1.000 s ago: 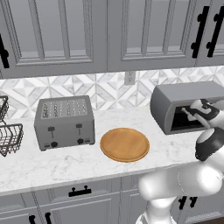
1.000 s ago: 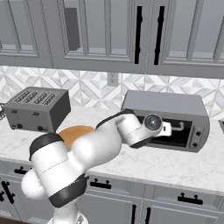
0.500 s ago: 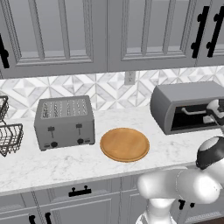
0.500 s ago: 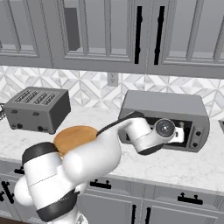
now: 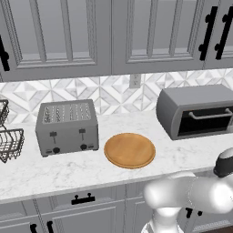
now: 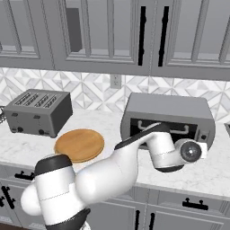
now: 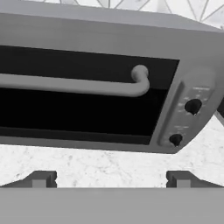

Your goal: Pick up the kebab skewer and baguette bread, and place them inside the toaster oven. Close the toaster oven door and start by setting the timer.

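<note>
1. Left base view: toaster oven (image 5: 196, 110) sitting at counter's right end, door (image 5: 205, 122) shut.
2. Right base view: arm reaching before the oven (image 6: 167, 117).
3. Hand view: gripper (image 7: 111, 178) spread wide, grasping nothing; advising centring on upper knob (image 7: 193, 106), presumably the timer, before pinching.

one toaster oven (image 5: 196, 110), one toaster (image 5: 67, 127)

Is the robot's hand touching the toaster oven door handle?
Apart. In the hand view the end effector stands open, and bare counter shows between its fingertips and the toaster oven door with its handle.
</note>
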